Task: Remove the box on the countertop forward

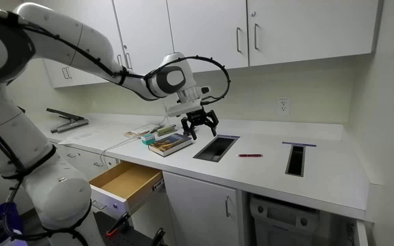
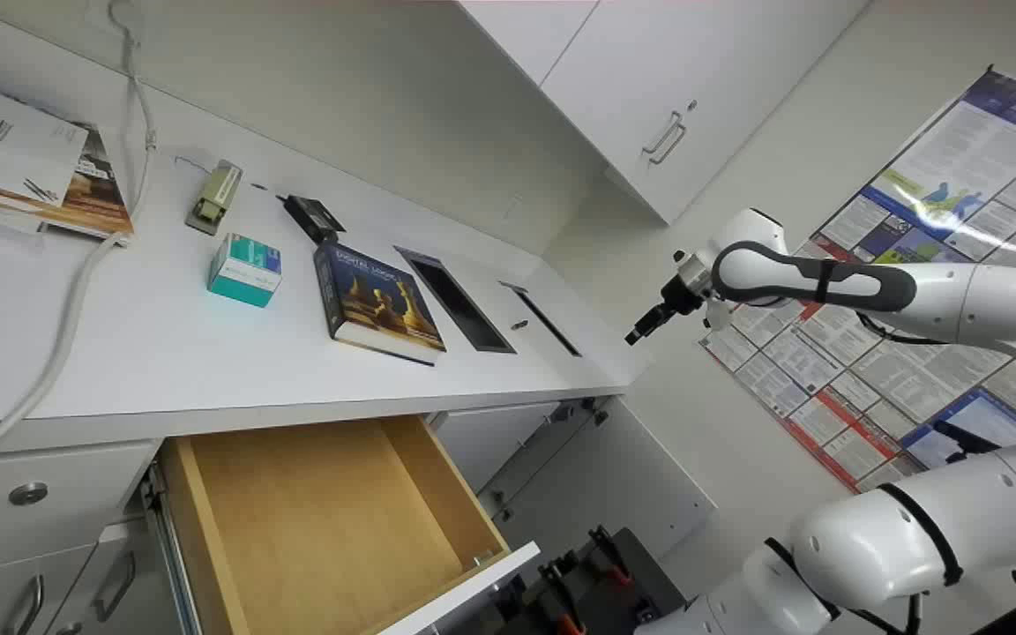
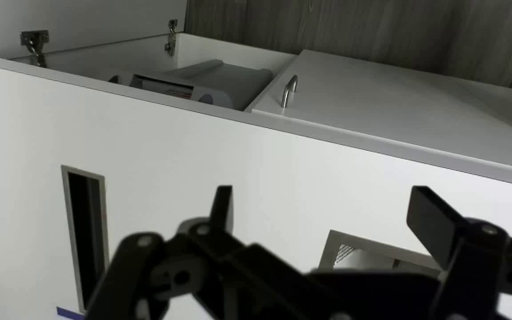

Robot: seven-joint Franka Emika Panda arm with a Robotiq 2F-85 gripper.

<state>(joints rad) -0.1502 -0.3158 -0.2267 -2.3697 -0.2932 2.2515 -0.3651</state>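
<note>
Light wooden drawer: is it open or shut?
Open: in both exterior views, the light wooden drawer juts beyond the smooth white countertop, its inside showing.

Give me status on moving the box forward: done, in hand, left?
Done: nothing I can confirm; the teal box sits on the countertop beside the book. In hand: nothing; the gripper is open and empty, and the wrist view does not show the box. Left: probably the whole job, namely reaching the box, gripping it and moving it forward.
</note>
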